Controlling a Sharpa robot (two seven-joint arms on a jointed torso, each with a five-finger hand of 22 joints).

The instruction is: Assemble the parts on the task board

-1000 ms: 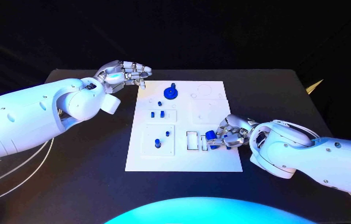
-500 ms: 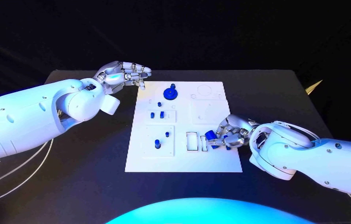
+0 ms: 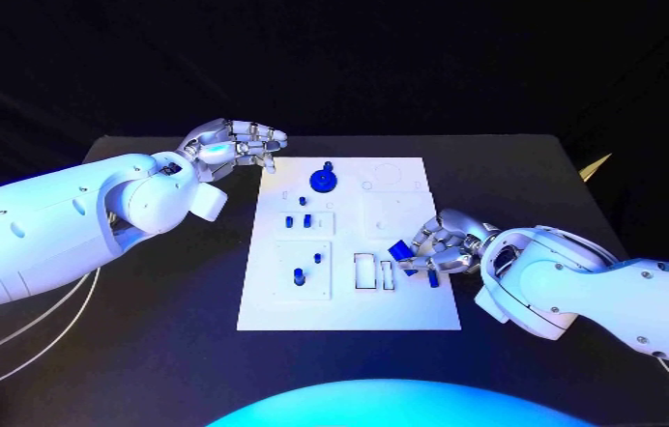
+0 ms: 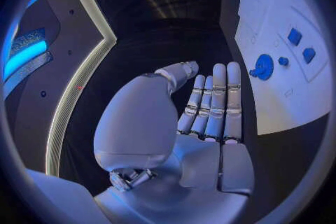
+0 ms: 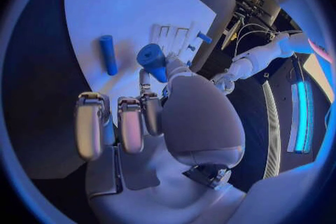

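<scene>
Blue peg (image 5: 153, 61) pinched in right hand (image 3: 444, 246), long axis tilted, held over task board (image 3: 349, 301); slots (image 3: 374, 270) just beside fingertips. Left hand (image 3: 230, 144) empty, part open, fingers slightly bent, side by side.

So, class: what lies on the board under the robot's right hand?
Under the right hand, which holds a blue cylinder, the white task board carries a loose blue rod. Whatever lies beneath the palm is covered.

No legible txt, labels, brands or nos. on board (image 3: 349, 297), parts or bench (image 3: 167, 350).
</scene>
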